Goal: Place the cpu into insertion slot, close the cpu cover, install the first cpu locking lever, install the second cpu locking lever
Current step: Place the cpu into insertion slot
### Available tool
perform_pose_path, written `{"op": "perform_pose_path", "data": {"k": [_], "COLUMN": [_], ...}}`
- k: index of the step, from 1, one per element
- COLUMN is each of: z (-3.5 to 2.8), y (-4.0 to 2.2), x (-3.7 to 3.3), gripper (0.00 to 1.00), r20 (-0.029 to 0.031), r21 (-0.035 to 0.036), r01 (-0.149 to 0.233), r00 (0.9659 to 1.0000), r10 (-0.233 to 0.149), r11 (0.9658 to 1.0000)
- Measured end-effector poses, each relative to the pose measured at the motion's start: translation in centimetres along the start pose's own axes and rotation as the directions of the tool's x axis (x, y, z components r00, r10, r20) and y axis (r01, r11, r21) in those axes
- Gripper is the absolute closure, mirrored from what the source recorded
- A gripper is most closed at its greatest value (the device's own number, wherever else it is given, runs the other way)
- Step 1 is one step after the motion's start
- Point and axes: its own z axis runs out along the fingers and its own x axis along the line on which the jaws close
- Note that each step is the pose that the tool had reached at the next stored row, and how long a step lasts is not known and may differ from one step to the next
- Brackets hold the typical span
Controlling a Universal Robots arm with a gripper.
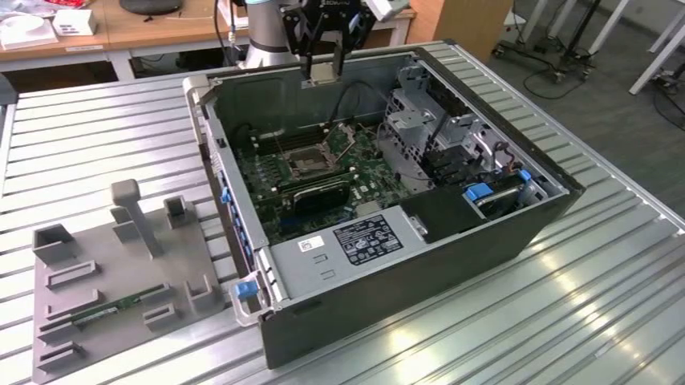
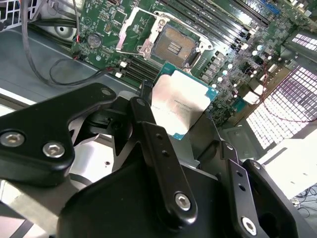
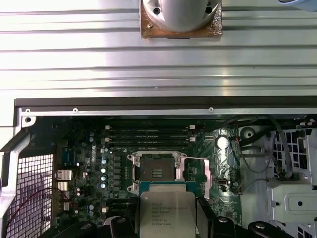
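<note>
Your gripper [image 1: 321, 70] grips the cpu [image 2: 181, 104] by its edges, holding it above the computer case [image 1: 428, 265], over the motherboard [image 3: 89, 148], near the uncovered insertion slot [image 3: 157, 171].

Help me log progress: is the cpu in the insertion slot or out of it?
Out. In the second wrist view the gripper holds the cpu short of the insertion slot, whose dark centre lies bare.
</note>
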Motion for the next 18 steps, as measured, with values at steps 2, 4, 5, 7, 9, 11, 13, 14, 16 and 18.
{"op": "perform_pose_path", "data": {"k": [2,4,5,7,9,11,13,14,16,18], "z": [0.08,0.15,0.16,0.17,0.18,0.18,0.18,0.21,0.31,0.48], "y": [-0.01,-0.01,-0.01,-0.02,-0.02,-0.01,-0.02,-0.02,-0.03,-0.04], "x": [0.0,0.0,-0.01,-0.01,-0.01,-0.01,-0.01,-0.01,0.0,0.0], "gripper": [0.46,0.46,0.46,0.46,0.46,0.46,0.46,0.46,0.46,0.46], "r20": [0.0,0.0,0.0,0.0,0.0001,0.0001,0.0,0.0,0.0001,0.0001], "r21": [-0.0001,0.0,0.0001,0.0001,-0.0005,-0.0005,-0.0005,-0.0007,-0.0007,-0.0007], "r01": [0.0,0.0,0.0,0.0,0.0,0.0,0.0,0.0,0.0,0.0], "r00": [1.0,1.0,1.0,1.0,1.0,1.0,1.0,1.0,1.0,1.0], "r10": [0.0,0.0,0.0,0.0,0.0,0.0,0.0,0.0,0.0,0.0], "r11": [1.0,1.0,1.0,1.0,1.0,1.0,1.0,1.0,1.0,1.0]}}
